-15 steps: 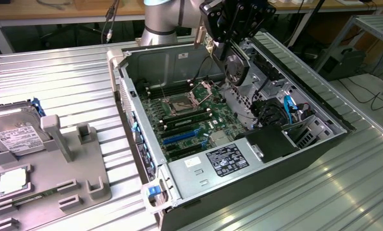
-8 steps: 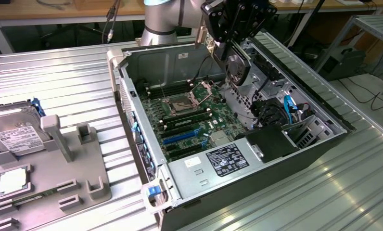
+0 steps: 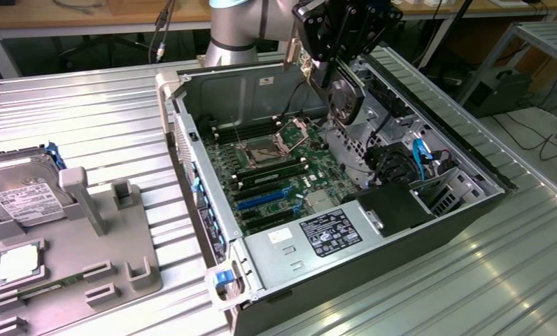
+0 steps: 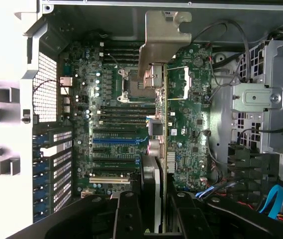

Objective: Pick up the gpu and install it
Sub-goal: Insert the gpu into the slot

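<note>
Arm (image 3: pixel 234 28): grey column, upper centre of the exterior frame. Gripper (image 3: pixel 330 66) hangs beside it toward the exterior view's right, pointing down. Black fingers (image 4: pixel 127 215) clamp either side of the gpu (image 4: pixel 155 55), which hangs edge-on.

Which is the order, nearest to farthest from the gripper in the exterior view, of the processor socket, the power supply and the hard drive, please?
From the gripper, holding the gpu:
1. The processor socket, on the motherboard below it.
2. The power supply, at the case's end nearest the camera.
3. The hard drive, outside the case, at the exterior view's left.
</note>
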`<state>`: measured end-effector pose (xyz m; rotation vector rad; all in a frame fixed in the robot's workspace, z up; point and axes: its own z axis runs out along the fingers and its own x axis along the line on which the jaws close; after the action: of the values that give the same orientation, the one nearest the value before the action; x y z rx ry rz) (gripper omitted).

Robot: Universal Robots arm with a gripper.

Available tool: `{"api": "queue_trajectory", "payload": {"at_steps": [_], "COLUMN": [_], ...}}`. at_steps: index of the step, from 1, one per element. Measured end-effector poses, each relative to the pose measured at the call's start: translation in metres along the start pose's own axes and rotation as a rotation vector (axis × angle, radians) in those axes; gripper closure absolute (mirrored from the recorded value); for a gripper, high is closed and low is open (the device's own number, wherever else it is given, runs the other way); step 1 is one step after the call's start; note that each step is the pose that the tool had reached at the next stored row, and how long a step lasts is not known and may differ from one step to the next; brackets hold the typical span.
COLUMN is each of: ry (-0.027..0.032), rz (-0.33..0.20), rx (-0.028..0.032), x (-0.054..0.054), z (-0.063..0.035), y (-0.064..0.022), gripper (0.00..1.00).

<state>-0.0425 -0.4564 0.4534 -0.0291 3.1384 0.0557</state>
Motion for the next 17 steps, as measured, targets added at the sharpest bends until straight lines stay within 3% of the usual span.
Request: {"api": "queue_trajectory", "payload": {"at_steps": [4,17], "ry": [0.0003,0.0033], "rz": [-0.006,-0.094], "rx": [-0.0003,-0.0023], "x": [0.0001,0.0001], "z": [0.0000,0.0000], "y": [-0.0001,-0.0001], "gripper": [0.72,0.72]}}
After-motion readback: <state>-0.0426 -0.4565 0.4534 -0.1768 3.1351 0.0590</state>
